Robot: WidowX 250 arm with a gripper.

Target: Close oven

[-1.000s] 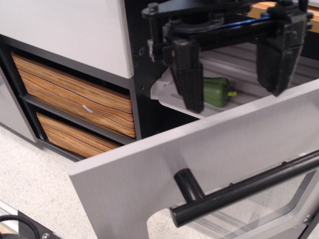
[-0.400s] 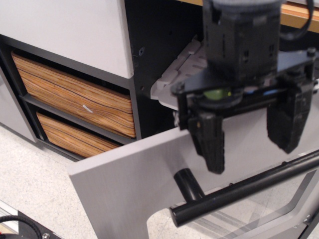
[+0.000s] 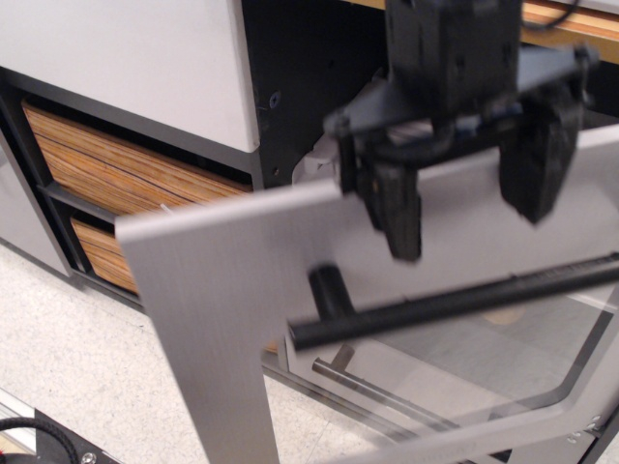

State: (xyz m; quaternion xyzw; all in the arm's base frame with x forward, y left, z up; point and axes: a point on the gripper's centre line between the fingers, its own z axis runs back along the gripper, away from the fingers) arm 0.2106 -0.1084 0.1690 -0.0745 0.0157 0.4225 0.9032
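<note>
The oven's brushed-grey door [image 3: 208,290] is partly raised and tilted, blurred by motion. Its black round bar handle [image 3: 455,304] runs across the lower right, above the clear rounded window [image 3: 484,362]. My gripper [image 3: 469,208] is open, its two black fingers [image 3: 397,208] spread apart and hanging just in front of the door's upper part, above the handle. It holds nothing. The dark oven cavity [image 3: 309,87] shows behind the gripper; its shelves are mostly hidden by the door and gripper.
Wood-grain striped bins [image 3: 116,174] sit in black shelving at the left, under a white panel [image 3: 126,58]. A speckled light floor [image 3: 68,358] lies at the lower left. A thin metal bar [image 3: 387,391] shows through the window.
The door has swung a little further upward from already tilted. The gripper came down from the cavity to the door's face, then rose with it. The green toy on the shelf is now hidden.
</note>
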